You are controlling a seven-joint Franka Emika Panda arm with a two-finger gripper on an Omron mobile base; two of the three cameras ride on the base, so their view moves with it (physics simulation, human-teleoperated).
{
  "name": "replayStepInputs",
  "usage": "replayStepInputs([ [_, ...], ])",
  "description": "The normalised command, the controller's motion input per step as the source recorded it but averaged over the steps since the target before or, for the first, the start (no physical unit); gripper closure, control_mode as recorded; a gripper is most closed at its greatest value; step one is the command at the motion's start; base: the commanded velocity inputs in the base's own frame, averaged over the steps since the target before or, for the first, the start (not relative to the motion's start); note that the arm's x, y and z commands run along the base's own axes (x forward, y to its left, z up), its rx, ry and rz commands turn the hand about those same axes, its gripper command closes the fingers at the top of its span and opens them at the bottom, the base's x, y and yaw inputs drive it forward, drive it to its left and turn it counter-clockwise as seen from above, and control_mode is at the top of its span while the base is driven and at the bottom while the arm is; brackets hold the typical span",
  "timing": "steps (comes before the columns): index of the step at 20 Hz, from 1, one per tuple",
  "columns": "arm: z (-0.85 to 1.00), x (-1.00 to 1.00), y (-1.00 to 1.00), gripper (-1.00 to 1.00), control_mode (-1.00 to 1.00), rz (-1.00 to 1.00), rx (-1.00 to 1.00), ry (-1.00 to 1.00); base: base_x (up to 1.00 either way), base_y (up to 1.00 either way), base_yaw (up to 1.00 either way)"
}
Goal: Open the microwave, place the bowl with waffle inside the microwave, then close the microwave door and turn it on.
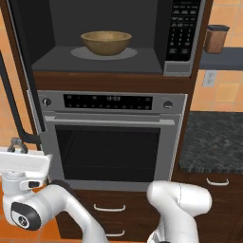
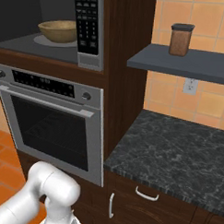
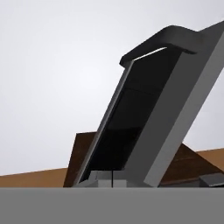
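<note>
Wood grain shows on the round, shallow tan bowl (image 1: pixel 106 42), which we see resting on the pale turntable inside the grey cavity of the microwave (image 1: pixel 180 61). We cannot make out the waffle. The microwave door (image 1: pixel 19 95) stands swung open at the left, its black bar handle curved. Our hand (image 1: pixel 17 145) sits low beside that door, fingers pressed together on nothing. Below is a silver oven (image 1: pixel 111 137) with dark glass.

The microwave (image 1: pixel 114 35) stands open above the oven, its grey cavity exposed. The tan wooden bowl (image 1: pixel 106 42) sits upright on the round turntable (image 1: pixel 121 53), left of the black keypad (image 1: pixel 182 29). The microwave door (image 3: pixel 144 118) is swung wide open.
</note>
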Motion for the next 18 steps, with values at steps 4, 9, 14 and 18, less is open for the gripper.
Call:
replayStepInputs([
  [4,0.48,0.20,0.00,1.00,-1.00,0.05,0.00,0.04,0.00,0.00,0.00],
  [9,0.57,0.08,-0.01,1.00,-1.00,0.04,0.05,0.06,0.00,0.00,0.00],
  [14,0.70,0.00,-0.25,1.00,-1.00,0.03,0.21,0.04,0.00,0.00,0.00],
  [18,0.86,0.00,-0.64,1.00,-1.00,0.00,0.33,0.04,0.00,0.00,0.00],
])
